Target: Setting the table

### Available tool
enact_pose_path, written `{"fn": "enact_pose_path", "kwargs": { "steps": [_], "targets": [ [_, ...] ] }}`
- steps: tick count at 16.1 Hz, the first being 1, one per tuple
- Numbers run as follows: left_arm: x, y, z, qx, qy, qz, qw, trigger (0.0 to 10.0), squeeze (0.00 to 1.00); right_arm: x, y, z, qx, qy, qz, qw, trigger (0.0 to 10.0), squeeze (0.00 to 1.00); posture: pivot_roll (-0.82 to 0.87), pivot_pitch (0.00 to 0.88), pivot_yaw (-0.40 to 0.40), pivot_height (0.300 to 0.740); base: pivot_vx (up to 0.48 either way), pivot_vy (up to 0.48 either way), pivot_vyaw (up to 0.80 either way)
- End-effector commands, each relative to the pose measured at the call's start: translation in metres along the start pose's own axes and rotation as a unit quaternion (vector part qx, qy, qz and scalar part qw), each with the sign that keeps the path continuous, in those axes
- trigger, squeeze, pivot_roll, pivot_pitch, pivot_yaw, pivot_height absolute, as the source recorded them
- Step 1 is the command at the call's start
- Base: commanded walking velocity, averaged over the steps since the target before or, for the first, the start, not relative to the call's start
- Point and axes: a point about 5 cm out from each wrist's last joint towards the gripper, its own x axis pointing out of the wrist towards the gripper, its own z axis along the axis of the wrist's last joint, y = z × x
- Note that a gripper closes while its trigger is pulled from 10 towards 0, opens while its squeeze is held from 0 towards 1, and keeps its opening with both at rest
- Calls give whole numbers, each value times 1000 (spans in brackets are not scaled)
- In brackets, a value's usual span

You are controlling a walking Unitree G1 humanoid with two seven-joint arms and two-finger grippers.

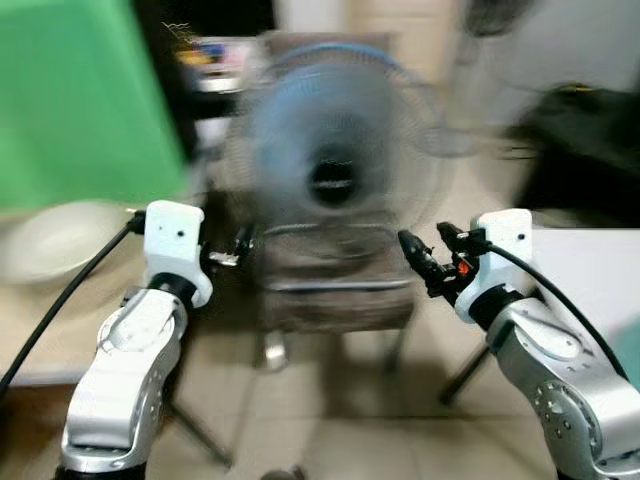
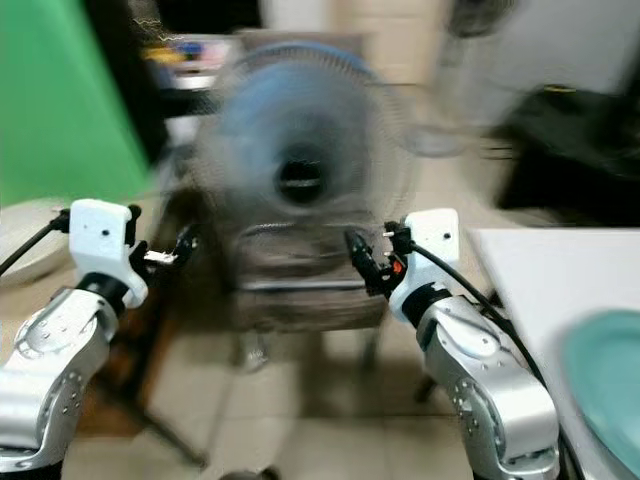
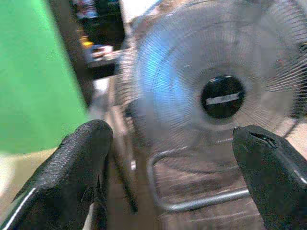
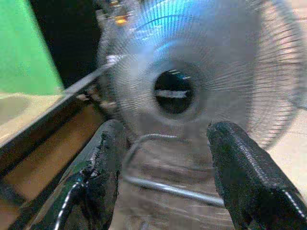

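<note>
Both the left gripper (image 3: 170,163) and the right gripper (image 4: 165,165) are hovering spread and empty before the blue fan (image 1: 335,150), one at each side.

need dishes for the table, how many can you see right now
2: a white bowl on the table at the robot's left, and a teal plate on the white table at its right. Blur may hide others.
</note>
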Motion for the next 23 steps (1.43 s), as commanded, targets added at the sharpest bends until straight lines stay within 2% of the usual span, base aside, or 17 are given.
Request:
{"fn": "enact_pose_path", "kwargs": {
  "steps": [1,2,6,12,15,17,19,20,23],
  "targets": [
    [1,-2,6,1,-12,-6,1000,10000,0,1,2,3,3,-4,6,1000,10000,0,109,0,36,740,0,0,800],
    [-1,-2,5,-11,-5,-6,1000,10000,0,1,3,2,3,-2,11,1000,10000,0,113,0,32,740,0,0,800],
    [-3,7,0,2,5,26,1000,10000,0,1,4,1,3,-2,12,1000,10000,0,116,0,34,740,0,0,800],
    [-11,5,-1,17,9,1,1000,10000,0,-2,8,-11,59,9,7,998,10000,0,167,0,27,740,0,0,800],
    [-14,2,3,11,-5,-4,1000,10000,0,2,8,-12,56,12,21,998,10000,0,175,0,11,740,0,0,800],
    [-14,2,3,10,-6,-9,1000,10000,0,6,8,-13,67,17,14,998,10000,0,176,0,10,740,0,0,0],
    [-14,1,4,9,-9,-16,1000,10000,0,7,4,-16,28,30,-1,999,10000,0,176,0,10,740,289,0,0],
    [-14,0,4,12,-8,-25,1000,10000,0,7,1,-15,4,19,-16,1000,10000,0,174,0,11,740,319,0,0],
    [-14,-1,-1,21,-4,-41,999,10000,0,6,-10,-20,6,12,-52,999,10000,0,176,0,9,740,321,0,0]
  ]
}}
